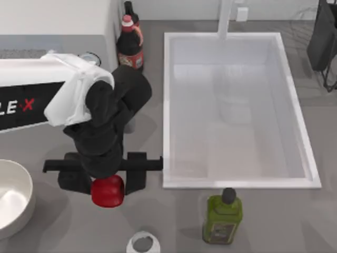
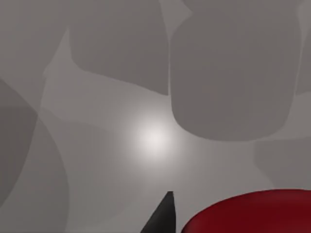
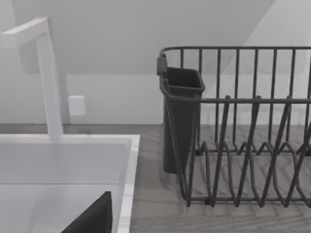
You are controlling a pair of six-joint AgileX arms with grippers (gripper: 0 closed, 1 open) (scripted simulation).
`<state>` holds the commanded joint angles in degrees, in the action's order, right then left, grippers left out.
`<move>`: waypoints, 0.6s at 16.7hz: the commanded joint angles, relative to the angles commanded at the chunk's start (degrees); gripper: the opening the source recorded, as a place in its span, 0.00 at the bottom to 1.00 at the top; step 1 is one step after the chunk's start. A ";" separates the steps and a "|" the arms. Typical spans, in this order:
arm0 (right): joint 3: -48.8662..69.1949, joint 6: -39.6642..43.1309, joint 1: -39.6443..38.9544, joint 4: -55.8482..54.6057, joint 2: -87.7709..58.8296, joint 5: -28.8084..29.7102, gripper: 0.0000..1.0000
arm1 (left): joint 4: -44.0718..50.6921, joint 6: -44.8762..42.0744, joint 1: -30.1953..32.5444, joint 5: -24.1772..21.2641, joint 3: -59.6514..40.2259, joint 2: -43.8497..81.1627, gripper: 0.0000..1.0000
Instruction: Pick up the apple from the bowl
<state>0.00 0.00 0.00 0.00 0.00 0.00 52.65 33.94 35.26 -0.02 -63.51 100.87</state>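
The left end effector [image 1: 108,184] hangs over the grey tabletop [image 1: 168,221], its fingers clamped on the apple [image 1: 108,191], which sits just under it and clear of the bowl [image 1: 13,197] off to its left. On the white arm behind it, the red and white letters "LE X" can be read. A dark bottle [image 1: 130,45] with a red label stands beyond the end effector; its writing cannot be read. A green bottle [image 1: 223,217] stands to its right, before the sink [image 1: 237,182].

The right end effector [image 3: 95,218] is parked near the sink and dish rack [image 3: 238,131]; I cannot tell its state.

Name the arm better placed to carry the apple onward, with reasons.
Left. Its end effector sits over the apple, clear of the bowl. The right wrist view faces the sink and dish rack.
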 joint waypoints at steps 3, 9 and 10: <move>0.00 0.00 0.00 0.00 0.00 0.00 1.00 | 0.00 0.00 0.00 0.00 0.00 0.00 0.30; 0.00 0.00 0.00 0.00 0.00 0.00 1.00 | 0.00 0.00 0.00 0.00 0.00 0.00 0.75; 0.00 0.00 0.00 0.00 0.00 0.00 1.00 | 0.00 0.00 0.00 0.00 0.00 0.00 0.83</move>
<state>0.00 0.00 0.00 0.00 0.00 0.00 52.65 33.94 35.26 -0.02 -63.51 100.87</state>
